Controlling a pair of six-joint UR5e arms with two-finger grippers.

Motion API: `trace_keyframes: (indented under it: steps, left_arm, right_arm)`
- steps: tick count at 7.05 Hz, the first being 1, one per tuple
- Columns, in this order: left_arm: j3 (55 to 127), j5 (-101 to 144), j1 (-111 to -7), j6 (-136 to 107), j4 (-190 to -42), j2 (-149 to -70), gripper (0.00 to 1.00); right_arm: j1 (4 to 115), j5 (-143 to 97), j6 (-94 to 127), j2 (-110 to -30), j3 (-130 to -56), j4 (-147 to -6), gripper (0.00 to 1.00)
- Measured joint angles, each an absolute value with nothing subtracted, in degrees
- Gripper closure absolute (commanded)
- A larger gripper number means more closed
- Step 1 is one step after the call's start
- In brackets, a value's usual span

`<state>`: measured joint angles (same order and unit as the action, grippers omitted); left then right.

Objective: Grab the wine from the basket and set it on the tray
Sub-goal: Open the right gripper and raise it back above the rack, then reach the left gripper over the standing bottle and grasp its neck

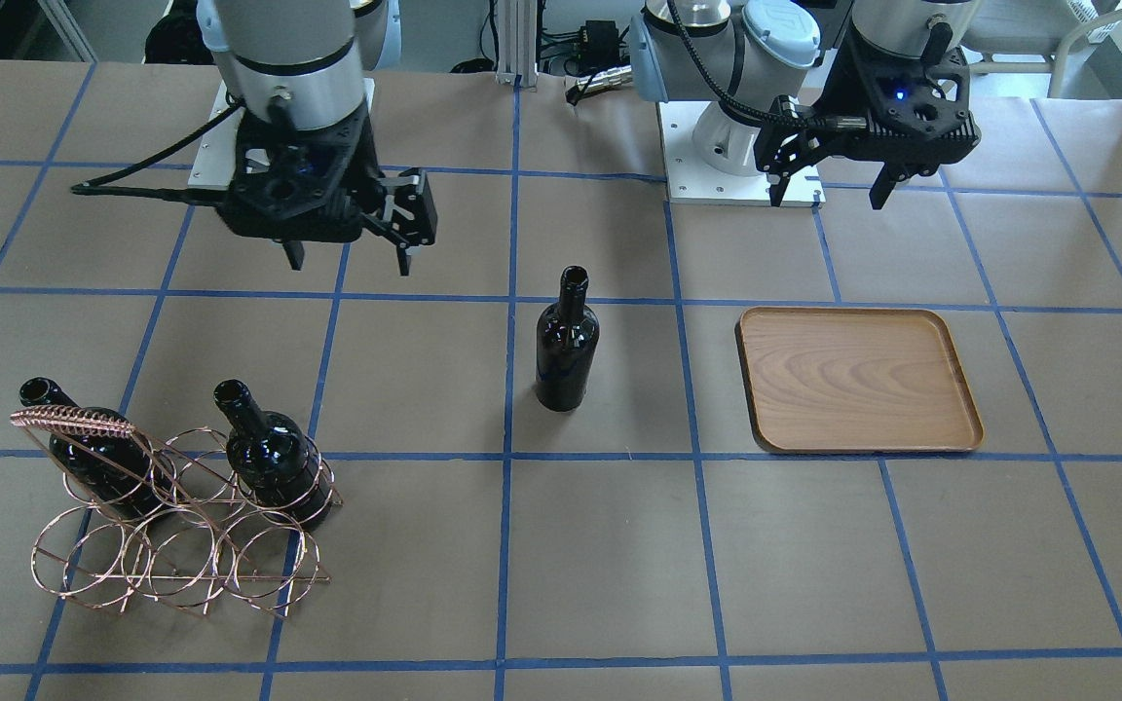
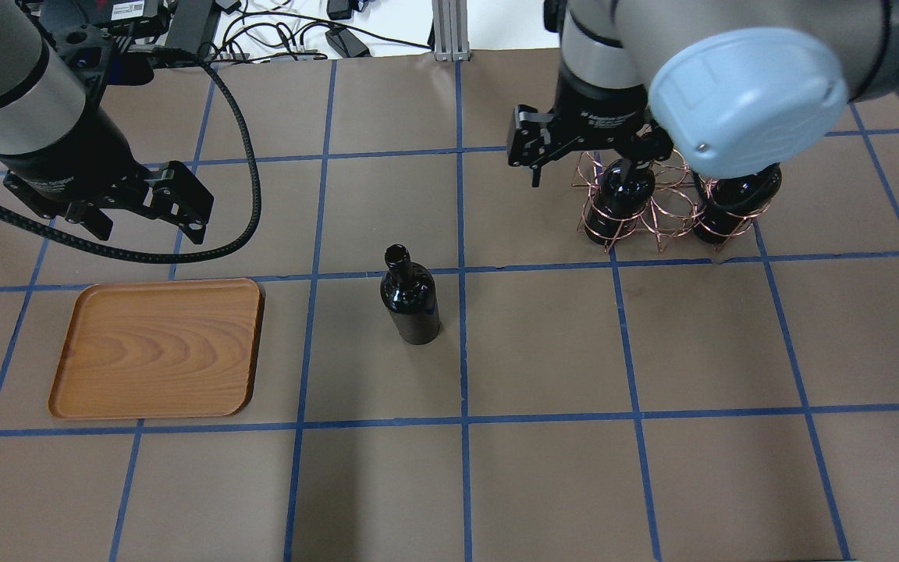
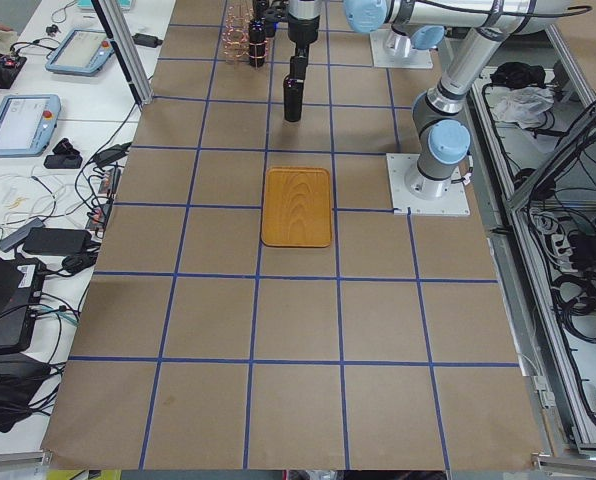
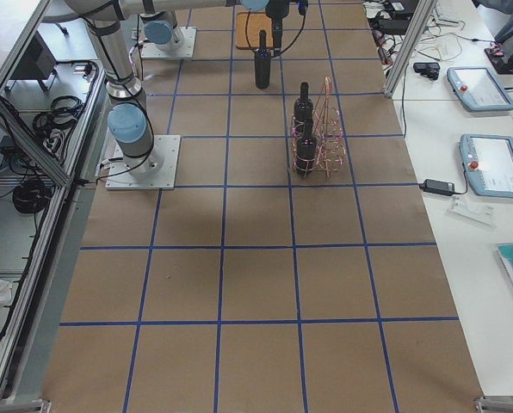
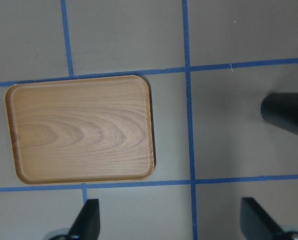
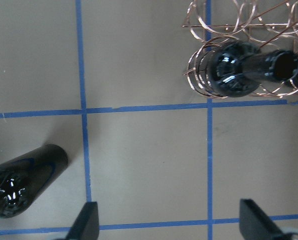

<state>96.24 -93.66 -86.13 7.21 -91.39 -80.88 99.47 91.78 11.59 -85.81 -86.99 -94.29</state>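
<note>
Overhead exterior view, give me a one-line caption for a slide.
One bottle stands upright between the empty tray and the basket, which holds two more.

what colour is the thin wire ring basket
Copper-coloured wire basket; shows best in the exterior front-facing view.

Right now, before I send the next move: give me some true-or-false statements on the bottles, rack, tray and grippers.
1. The wooden tray holds a bottle. False: it is empty.
2. Two wine bottles sit in the copper wire rack. True.
3. A third bottle stands upright on the table, between rack and tray. True.
4. The left gripper is shut on a bottle. False: it is open and holds nothing.
5. The right gripper is open and empty. True.
</note>
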Motion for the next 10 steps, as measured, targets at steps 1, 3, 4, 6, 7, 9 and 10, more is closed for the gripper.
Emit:
trace_keyframes:
  steps: [1,3,4,6,7,9,10]
  left_arm:
    - [96.2,-93.7,-86.1,7.2,-91.4,-80.9,0.0]
    - [96.2,-93.4,-86.1,7.2,-91.3,-80.9,0.0]
    - [96.3,-93.1,-86.1,7.0,-91.2,-81.1,0.0]
    - [96.0,-92.7,-87.2,6.1,-90.7,-81.3,0.0]
    - [95.0,-92.4,-89.6,4.9,-90.6,-81.4,0.0]
    - [91.6,-91.3,-96.4,0.1,-89.9,-83.2,0.0]
    - [90.8,-90.4,-99.5,-2.3,-87.9,-85.0,0.0]
  right_arm:
    - [95.3,91.7,8.2,-86.9,-86.9,-94.0,0.0]
    - [91.6,91.7,5.7,-89.1,-87.0,-93.3,0.0]
    - [91.3,91.9,5.4,-89.4,-87.1,-92.7,0.0]
    - [91.3,91.8,5.3,-89.9,-87.2,-92.5,0.0]
    - [91.3,91.8,4.6,-90.2,-87.2,-92.5,0.0]
    - [91.2,92.0,2.2,-90.2,-87.5,-93.1,0.0]
    - [91.2,92.0,1.9,-90.3,-87.6,-93.2,0.0]
